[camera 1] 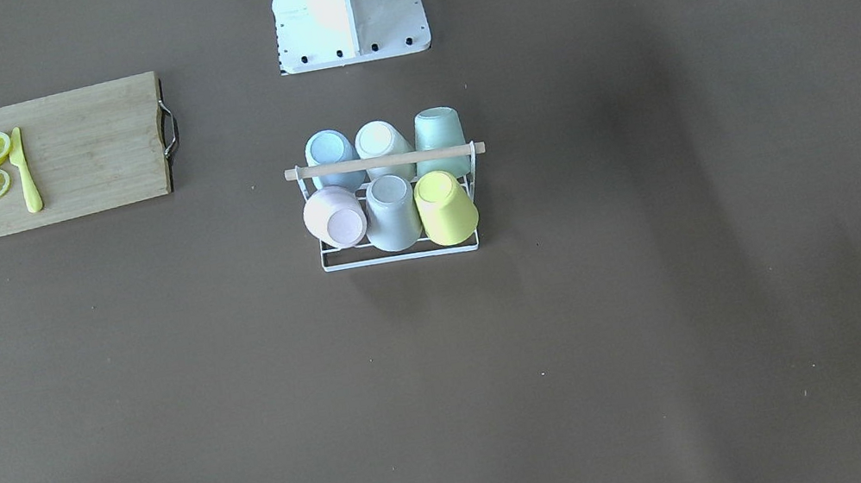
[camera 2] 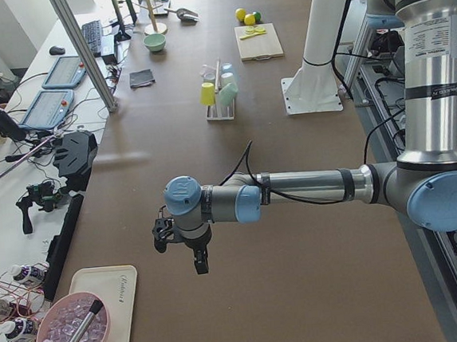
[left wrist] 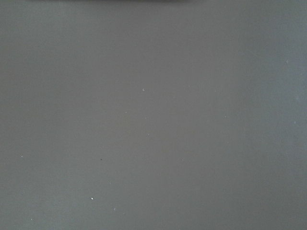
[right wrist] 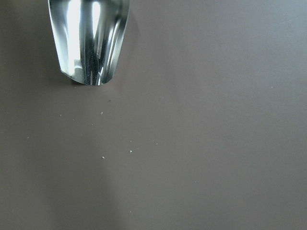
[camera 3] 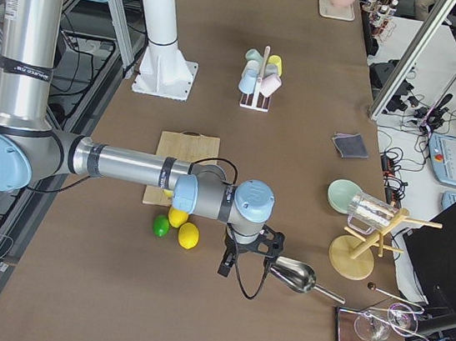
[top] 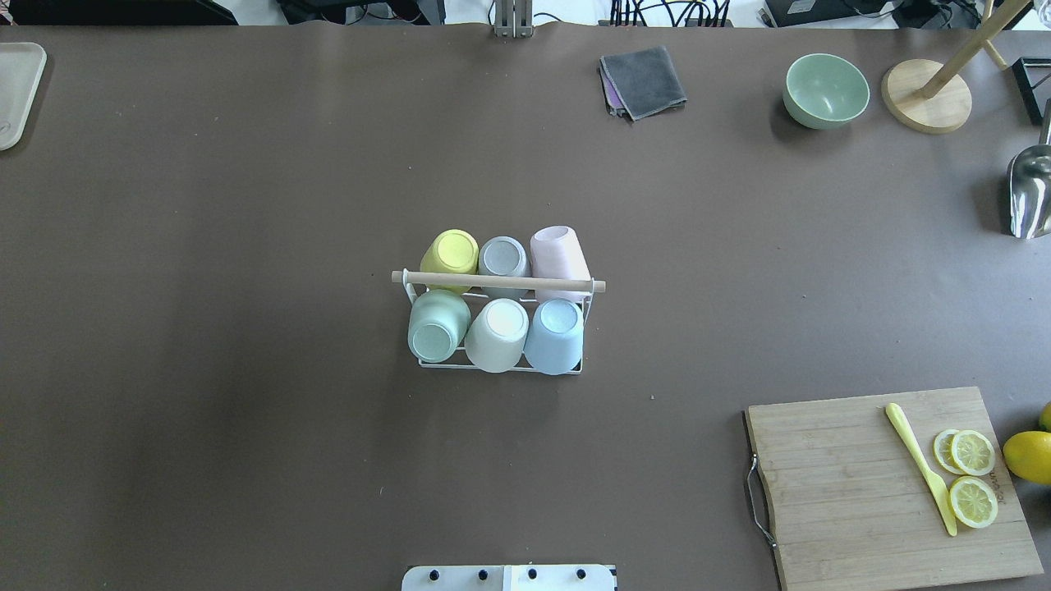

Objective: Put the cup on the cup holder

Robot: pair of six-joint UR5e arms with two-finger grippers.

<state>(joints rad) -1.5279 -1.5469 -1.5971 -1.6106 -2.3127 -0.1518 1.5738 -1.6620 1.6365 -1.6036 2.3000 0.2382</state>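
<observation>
Cups, six, sat upside down and tilted on the cup holder [top: 493,282] at table ctr, in two rows of three either side of its wooden rod. Far row from the robot: yellow cup [top: 450,253], grey cup [top: 503,258], pink cup [top: 560,253]. Near row: green cup [top: 437,327], white cup [top: 497,333], blue cup [top: 555,335].

Both arms were well apart from the holder. The left gripper [camera 2: 189,254] hung over bare tabletop near the table's left end; its wrist cam showed brown surface only. The right gripper [camera 3: 243,261] hung near the right end, just beside a metal scoop [camera 3: 294,276], w/ lemons & a lime close by. Both grippers appeared in side views only, but their fingers were wide apart.

Elsewhere: cutting board [top: 854,492] w/ lemon slices & a yellow knife [top: 920,466], green bowl [top: 825,89], folded cloths [top: 644,80].
</observation>
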